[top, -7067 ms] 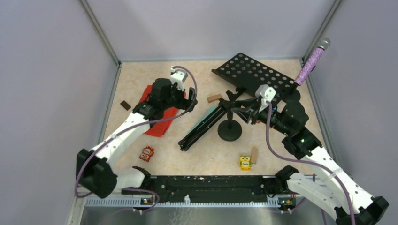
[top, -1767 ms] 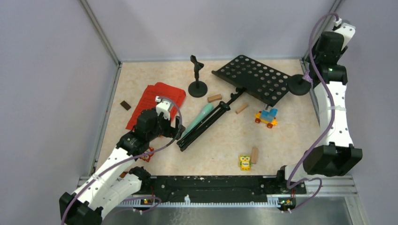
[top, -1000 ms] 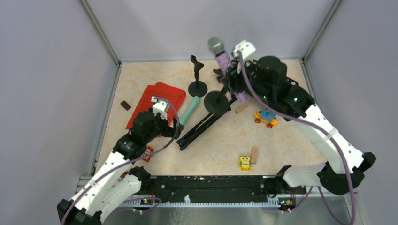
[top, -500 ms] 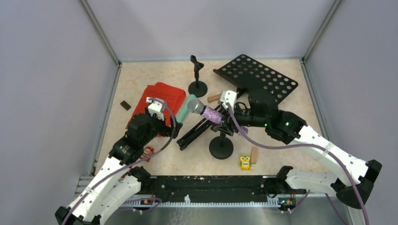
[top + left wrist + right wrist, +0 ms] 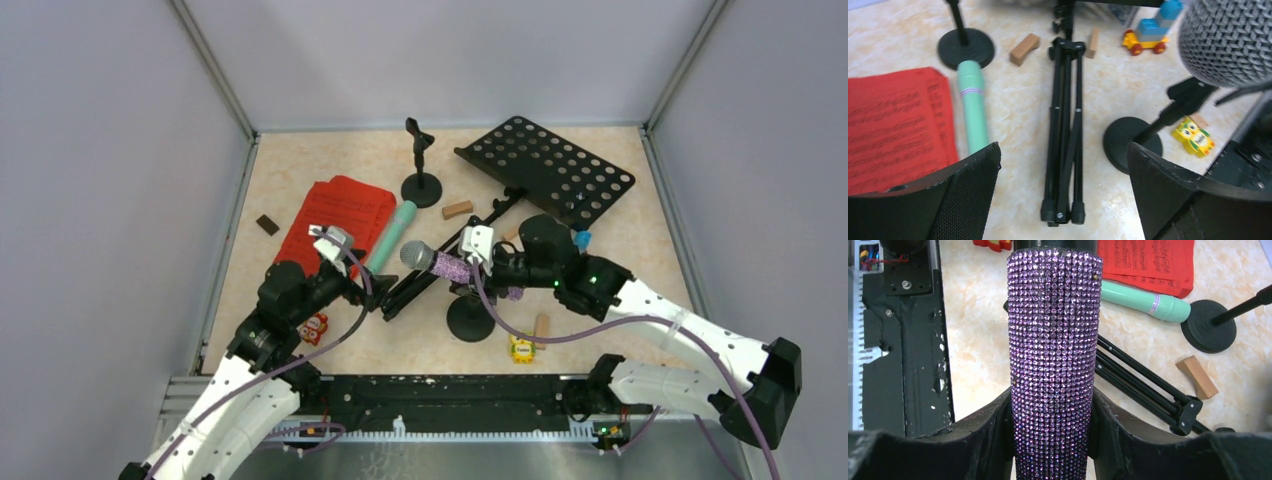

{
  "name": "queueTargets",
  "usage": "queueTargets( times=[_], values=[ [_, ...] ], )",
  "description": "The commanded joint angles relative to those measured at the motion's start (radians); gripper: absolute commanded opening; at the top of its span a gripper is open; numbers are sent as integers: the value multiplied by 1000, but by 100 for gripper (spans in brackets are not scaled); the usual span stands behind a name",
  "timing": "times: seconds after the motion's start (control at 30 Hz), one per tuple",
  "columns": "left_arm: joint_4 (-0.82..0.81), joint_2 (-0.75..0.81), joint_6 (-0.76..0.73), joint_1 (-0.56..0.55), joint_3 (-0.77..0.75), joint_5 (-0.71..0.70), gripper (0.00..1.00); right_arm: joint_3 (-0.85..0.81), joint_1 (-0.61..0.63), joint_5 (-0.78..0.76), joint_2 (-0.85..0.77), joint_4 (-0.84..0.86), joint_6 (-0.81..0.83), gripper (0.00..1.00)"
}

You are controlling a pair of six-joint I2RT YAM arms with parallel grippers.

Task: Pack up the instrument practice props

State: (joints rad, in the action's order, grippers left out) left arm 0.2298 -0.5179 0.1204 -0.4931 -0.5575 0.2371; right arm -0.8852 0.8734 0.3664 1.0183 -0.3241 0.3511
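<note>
My right gripper (image 5: 487, 268) is shut on the glittery purple microphone (image 5: 447, 264), which lies level with its grey head pointing left; its barrel fills the right wrist view (image 5: 1054, 340). A black round-based mic holder (image 5: 472, 317) sits under it, stem reaching up to it. My left gripper (image 5: 355, 285) is open and empty above the foot of the folded tripod legs (image 5: 1063, 150). The black perforated music rack (image 5: 550, 172) lies at the back right. The mint-green microphone (image 5: 392, 233) lies beside the red sheet-music pages (image 5: 335, 215). A second mic holder (image 5: 421, 185) stands at the back.
A yellow owl toy (image 5: 521, 347) and a wooden block (image 5: 542, 325) lie near the front. Another wooden block (image 5: 457, 209) lies by the rack's stem. A blue toy car (image 5: 580, 240) sits behind my right arm. A red toy (image 5: 313, 327) lies front left. Walls enclose three sides.
My right arm has carried the purple microphone and its holder from the back right corner to the front middle and lowered them. My left arm has drawn back toward the near edge.
</note>
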Motion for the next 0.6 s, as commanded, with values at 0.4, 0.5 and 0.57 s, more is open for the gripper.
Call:
queueTargets(
  times=[0.4, 0.5, 0.57],
  values=[
    [-471, 275, 118, -5, 280, 414, 99, -59, 7, 32, -104, 11, 51, 78],
    [-510, 233, 137, -5, 290, 437, 99, -116, 6, 20, -80, -5, 8, 78],
    [-562, 199, 152, -5, 306, 458, 99, -151, 6, 50, -58, -17, 2, 78]
  ],
)
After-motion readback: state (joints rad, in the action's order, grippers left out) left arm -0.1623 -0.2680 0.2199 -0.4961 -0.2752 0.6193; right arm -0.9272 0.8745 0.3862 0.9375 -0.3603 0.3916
